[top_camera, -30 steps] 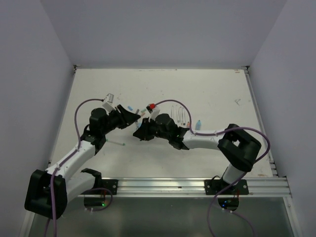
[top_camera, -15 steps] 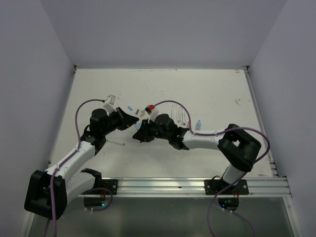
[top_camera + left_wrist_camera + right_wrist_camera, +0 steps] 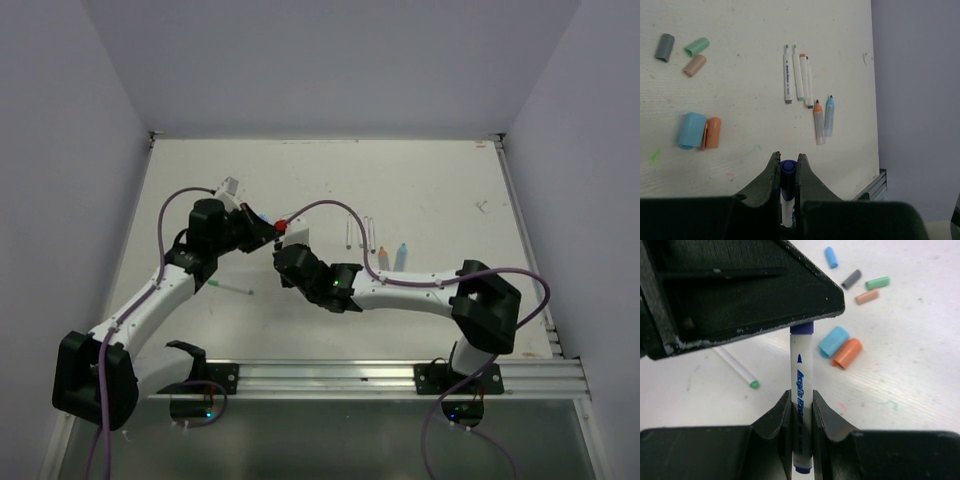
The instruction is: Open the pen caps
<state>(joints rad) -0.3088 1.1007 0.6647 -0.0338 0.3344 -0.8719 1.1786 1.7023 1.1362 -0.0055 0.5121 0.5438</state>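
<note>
Marker (image 3: 801,370): shifted left over the last second, both ends now gripped. Clamped at barrel by right pincer (image 3: 801,394), at blue cap (image 3: 802,328) by left pincer (image 3: 787,156). Held above counter (image 3: 900,365), long axis pincer to pincer, cap end toward left arm. Cap not yet off; judged ready for pulling apart

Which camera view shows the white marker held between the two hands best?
The right wrist view: the white marker shows its printed barrel and blue cap, clamped in the right hand. The left wrist view shows only its blue end in the left hand. From above, the hands hide it.
</note>
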